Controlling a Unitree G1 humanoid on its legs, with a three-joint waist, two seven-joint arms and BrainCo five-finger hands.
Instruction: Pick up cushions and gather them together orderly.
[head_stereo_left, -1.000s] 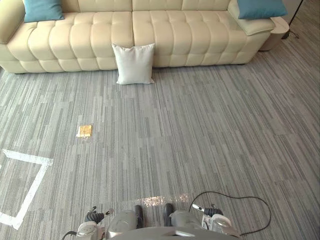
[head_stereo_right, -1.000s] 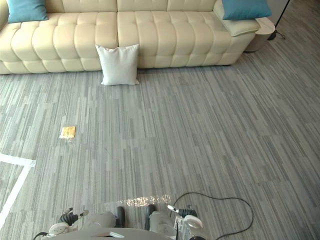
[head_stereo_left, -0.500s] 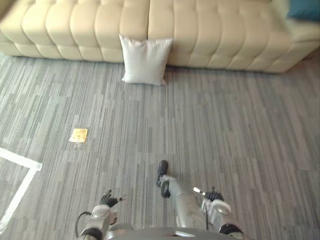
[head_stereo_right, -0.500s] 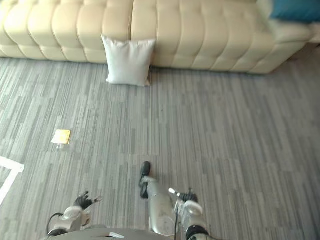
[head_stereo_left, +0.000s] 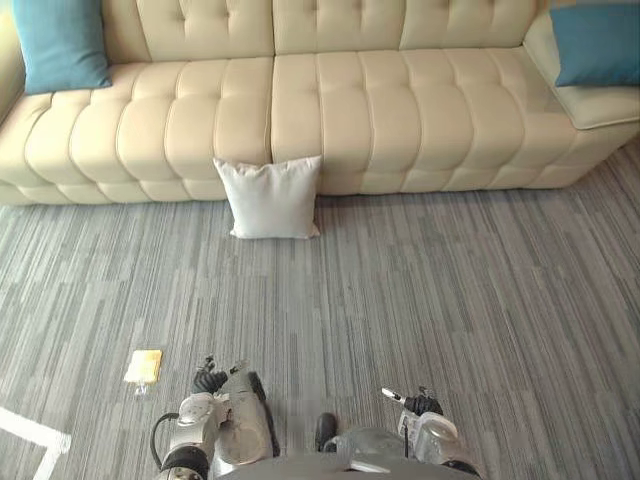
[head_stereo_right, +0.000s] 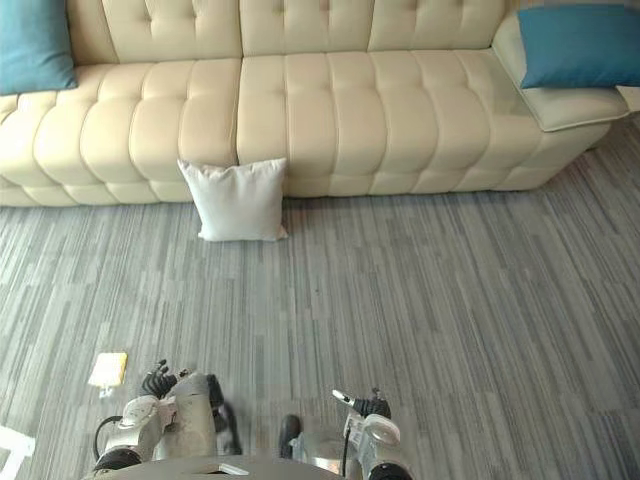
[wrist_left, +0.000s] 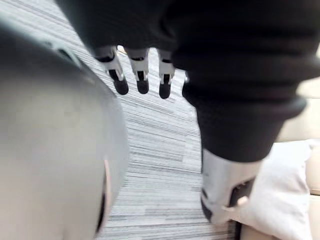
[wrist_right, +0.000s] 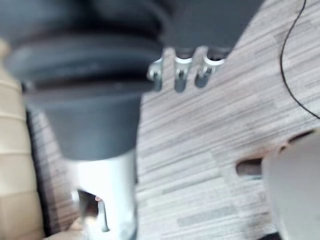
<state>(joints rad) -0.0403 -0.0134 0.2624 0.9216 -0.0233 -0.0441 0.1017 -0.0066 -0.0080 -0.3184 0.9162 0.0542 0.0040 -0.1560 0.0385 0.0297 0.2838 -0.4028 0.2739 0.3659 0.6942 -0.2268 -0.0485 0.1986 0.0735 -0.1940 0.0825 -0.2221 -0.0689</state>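
The robot has walked closer to the cream sofa (head_stereo_left: 340, 100) over the past second, its head camera swinging as it went, so the whole scene has shifted in the eye views while the cushions themselves have stayed put. The white cushion (head_stereo_left: 270, 197) stands upright on the grey carpet floor (head_stereo_left: 450, 290), leaning against the front of the sofa near its middle seam, now nearer to the robot but well beyond reach. One teal cushion (head_stereo_left: 60, 45) rests at the left end of the sofa seat, a second teal cushion (head_stereo_left: 595, 45) at the right end on the armrest. The left hand (wrist_left: 140, 75) hangs low beside the body, fingers straight and apart, holding nothing; the right hand (head_stereo_left: 415, 403) is likewise low and looks loose and empty. A small yellow item (head_stereo_left: 143, 366) lies on the floor just beside the left hand. Nothing has been gathered yet: the approach is under way, and the white cushion looks the likely first pickup, calling for more steps forward
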